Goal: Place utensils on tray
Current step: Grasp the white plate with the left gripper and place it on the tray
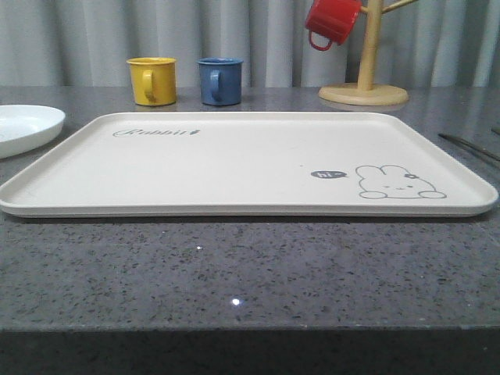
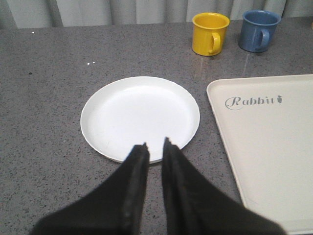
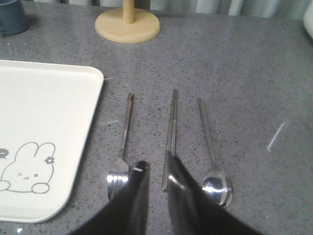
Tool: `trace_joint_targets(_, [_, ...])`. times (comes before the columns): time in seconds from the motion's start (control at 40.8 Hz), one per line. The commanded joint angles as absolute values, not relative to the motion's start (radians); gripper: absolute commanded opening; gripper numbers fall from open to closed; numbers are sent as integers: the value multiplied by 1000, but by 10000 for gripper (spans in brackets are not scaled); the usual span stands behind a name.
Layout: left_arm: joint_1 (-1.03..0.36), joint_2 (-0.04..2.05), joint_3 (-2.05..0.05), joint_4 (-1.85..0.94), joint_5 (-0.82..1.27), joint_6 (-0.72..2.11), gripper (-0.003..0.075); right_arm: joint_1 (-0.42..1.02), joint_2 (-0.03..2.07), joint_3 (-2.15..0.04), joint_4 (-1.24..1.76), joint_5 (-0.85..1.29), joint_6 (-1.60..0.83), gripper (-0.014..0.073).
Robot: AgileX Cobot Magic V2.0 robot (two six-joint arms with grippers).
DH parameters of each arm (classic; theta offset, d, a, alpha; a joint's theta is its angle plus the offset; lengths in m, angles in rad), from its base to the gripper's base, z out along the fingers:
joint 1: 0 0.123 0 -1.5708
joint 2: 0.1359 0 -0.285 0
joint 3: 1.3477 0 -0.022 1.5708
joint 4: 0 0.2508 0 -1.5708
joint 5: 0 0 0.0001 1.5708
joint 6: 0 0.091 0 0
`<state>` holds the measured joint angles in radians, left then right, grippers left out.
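Observation:
The cream tray (image 1: 234,168) with its rabbit drawing lies bare in the middle of the table. To its right, on the grey stone, three silver utensils lie side by side: a fork (image 3: 125,132), a pair of chopsticks (image 3: 172,117) and a spoon (image 3: 211,152). My right gripper (image 3: 155,161) hovers over their near ends, between fork and chopsticks, its fingers a narrow gap apart and holding nothing. My left gripper (image 2: 155,143) hangs over the near rim of the white plate (image 2: 140,117), also slightly open and empty. The tray's corner (image 2: 274,147) lies beside it.
A yellow mug (image 1: 152,80) and a blue mug (image 1: 219,80) stand behind the tray. A wooden mug stand (image 1: 364,90) at the back right carries a red mug (image 1: 328,22). The white plate (image 1: 27,129) sits left of the tray.

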<state>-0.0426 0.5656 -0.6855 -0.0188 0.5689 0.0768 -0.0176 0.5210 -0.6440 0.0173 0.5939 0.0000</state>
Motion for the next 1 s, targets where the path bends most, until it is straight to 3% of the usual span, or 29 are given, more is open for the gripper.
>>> trace_joint_targets(0.0, [-39, 576, -714, -20, 491, 72, 368, -22, 538, -674, 16, 520, 0, 328])
trace_joint_targets(0.025, [-39, 576, -714, -13, 491, 72, 443, -22, 538, -674, 16, 520, 0, 355])
trace_joint_targets(0.074, [-39, 576, -714, 0, 496, 72, 508, -22, 538, -674, 16, 520, 0, 360])
trace_joint_targets(0.172, [-39, 629, -762, 110, 536, 72, 504, -22, 538, -674, 16, 520, 0, 360])
trace_joint_targets(0.294, [-35, 838, -911, 172, 737, 72, 504, -22, 538, -674, 16, 520, 0, 360])
trace_joint_targets(0.392, [70, 1045, -1028, 136, 801, 72, 504, -22, 538, -674, 16, 520, 0, 360])
trace_joint_targets(0.539, [345, 1288, -1141, -348, 816, 392, 503, -22, 538, -674, 16, 520, 0, 360])
trace_joint_targets(0.637, [443, 1416, -1164, -620, 797, 531, 503, -22, 538, -674, 16, 520, 0, 360])
trace_joint_targets(0.907, [393, 1648, -1240, -708, 707, 543, 503, -22, 538, -674, 16, 520, 0, 360])
trace_joint_targets(0.98, [380, 1682, -1258, -704, 709, 543, 457, -22, 538, -674, 16, 520, 0, 360])
